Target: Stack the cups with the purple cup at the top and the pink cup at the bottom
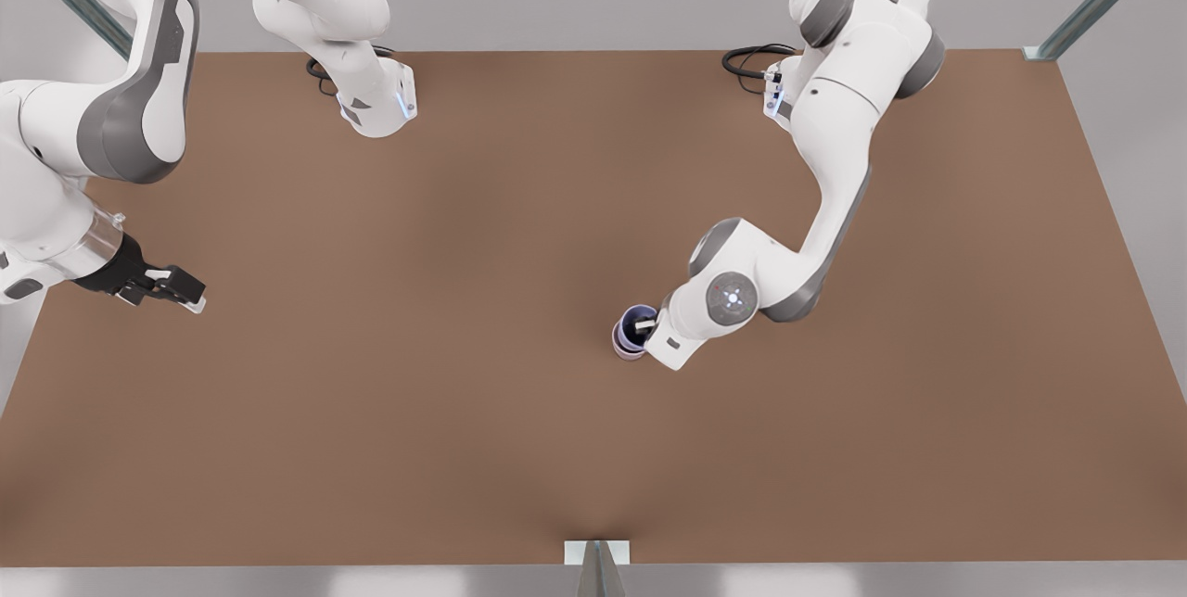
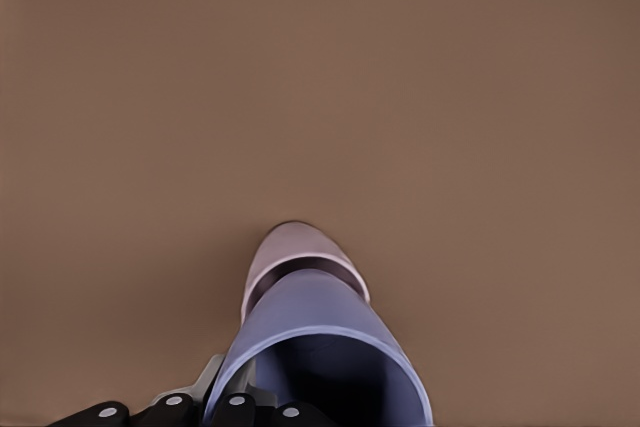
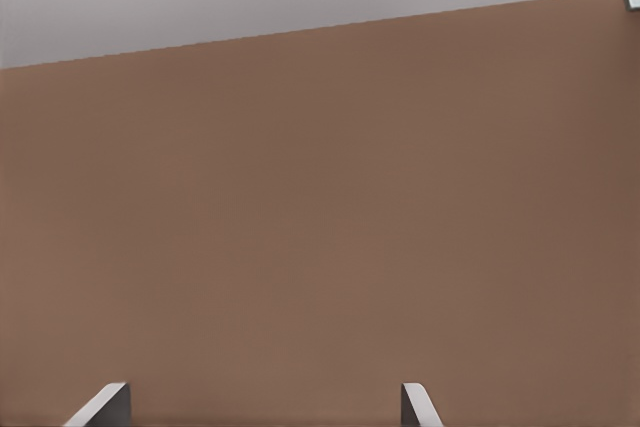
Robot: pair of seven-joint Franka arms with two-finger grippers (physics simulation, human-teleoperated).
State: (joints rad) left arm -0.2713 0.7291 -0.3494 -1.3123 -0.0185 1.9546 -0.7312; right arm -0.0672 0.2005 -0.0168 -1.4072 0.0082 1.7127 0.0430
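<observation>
The purple cup (image 1: 638, 323) stands upright in the mouth of the pink cup (image 1: 619, 344), right of the table's centre in the front view. How deep it sits in the pink cup I cannot tell. My left gripper (image 1: 650, 328) is shut on the purple cup's rim, with one finger inside and one outside. From the left wrist, the purple cup (image 2: 320, 347) looms close over the pink cup's rim (image 2: 300, 245), with the left gripper (image 2: 232, 389) at its wall. My right gripper (image 1: 185, 293) hangs open at the front view's left edge, far from the cups, and waits; it holds nothing (image 3: 265, 405).
The brown table (image 1: 464, 412) spreads wide on every side of the cups. Both arm bases stand at the far edge. A small metal bracket (image 1: 596, 552) sits at the middle of the near edge.
</observation>
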